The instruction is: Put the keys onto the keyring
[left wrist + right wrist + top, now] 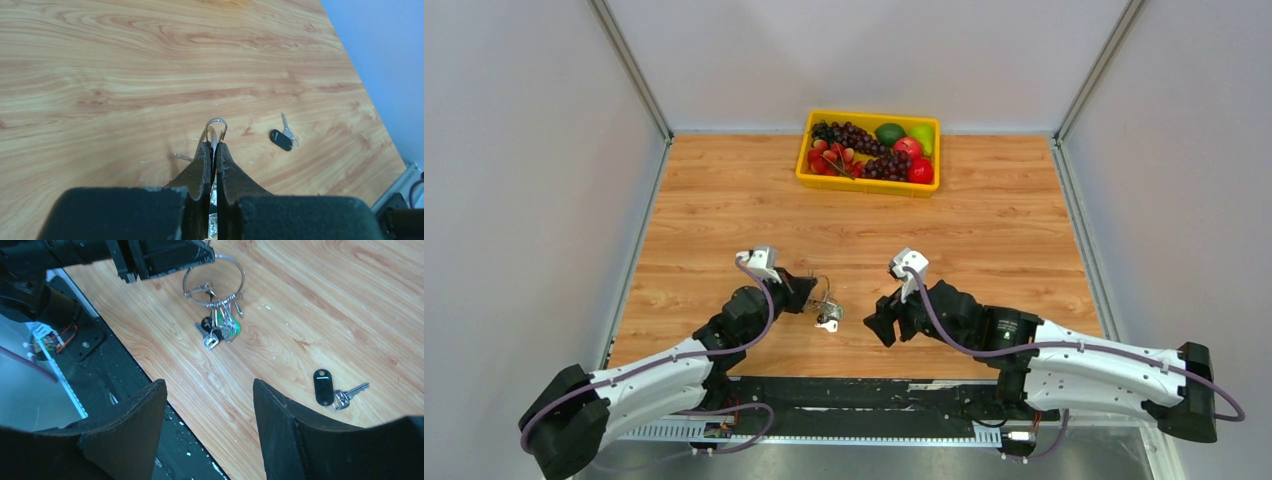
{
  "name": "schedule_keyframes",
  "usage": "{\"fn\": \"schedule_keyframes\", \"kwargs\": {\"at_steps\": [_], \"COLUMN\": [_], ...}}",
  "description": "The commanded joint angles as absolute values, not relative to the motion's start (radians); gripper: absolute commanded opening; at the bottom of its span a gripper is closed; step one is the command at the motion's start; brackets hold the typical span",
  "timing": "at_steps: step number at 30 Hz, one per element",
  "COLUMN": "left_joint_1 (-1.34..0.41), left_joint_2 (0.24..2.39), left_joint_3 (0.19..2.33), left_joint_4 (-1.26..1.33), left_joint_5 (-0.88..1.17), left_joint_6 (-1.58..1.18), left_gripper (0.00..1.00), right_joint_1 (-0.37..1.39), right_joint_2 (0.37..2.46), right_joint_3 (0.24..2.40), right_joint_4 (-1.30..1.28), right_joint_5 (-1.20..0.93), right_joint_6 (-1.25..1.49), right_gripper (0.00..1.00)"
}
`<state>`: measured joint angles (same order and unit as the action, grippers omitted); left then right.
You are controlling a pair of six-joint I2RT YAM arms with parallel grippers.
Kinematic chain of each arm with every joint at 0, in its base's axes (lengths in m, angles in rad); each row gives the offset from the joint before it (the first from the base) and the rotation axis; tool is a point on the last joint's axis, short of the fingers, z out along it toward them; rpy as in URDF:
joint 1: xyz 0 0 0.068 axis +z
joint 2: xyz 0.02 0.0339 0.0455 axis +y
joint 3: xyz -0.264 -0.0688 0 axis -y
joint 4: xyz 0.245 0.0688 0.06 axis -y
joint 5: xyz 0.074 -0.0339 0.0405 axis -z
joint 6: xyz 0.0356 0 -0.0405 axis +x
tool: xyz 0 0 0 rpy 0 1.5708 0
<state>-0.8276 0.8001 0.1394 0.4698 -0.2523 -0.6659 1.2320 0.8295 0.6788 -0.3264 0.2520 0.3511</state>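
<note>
The left gripper (213, 146) pinches the keyring (243, 276); the right gripper (209, 385) gapes wide, empty. The loose key (345, 396) lies flat and could skid away under closing fingers.

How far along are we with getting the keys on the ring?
Done: several hanging keys, one green-headed, are already on the keyring. In hand: the left pincer is shut on the keyring, holding it up. Left: one loose key with a black tag lies on the table, untouched. The right pincer is open and empty, so picking it up and threading it has not begun.
</note>
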Motion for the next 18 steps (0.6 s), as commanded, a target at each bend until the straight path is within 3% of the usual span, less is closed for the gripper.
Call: {"fn": "schedule_keyframes", "kwargs": {"at_steps": [1, 12, 18], "left_joint_1": [-0.768, -0.687, -0.606], "left_joint_2": [0.839, 0.903, 0.794], "left_joint_3": [0.132, 0.083, 0.071], "left_joint_4": [0.615, 0.586, 0.414], "left_joint_5": [-0.208, -0.241, -0.245], "left_joint_6": [-0.674, -0.726, -0.749], "left_gripper": [0.0, 0.0, 0.12], "right_joint_1": [1.234, 1.154, 1.079], "right_joint_2": [0.891, 1.251, 1.381], "right_joint_3": [0.684, 0.786, 0.828], "right_joint_4": [-0.315, -0.213, -0.111], "right_joint_5": [0.29, 0.345, 0.271], "right_joint_6": [0.366, 0.272, 0.182], "right_gripper": [0.67, 0.63, 0.62]}}
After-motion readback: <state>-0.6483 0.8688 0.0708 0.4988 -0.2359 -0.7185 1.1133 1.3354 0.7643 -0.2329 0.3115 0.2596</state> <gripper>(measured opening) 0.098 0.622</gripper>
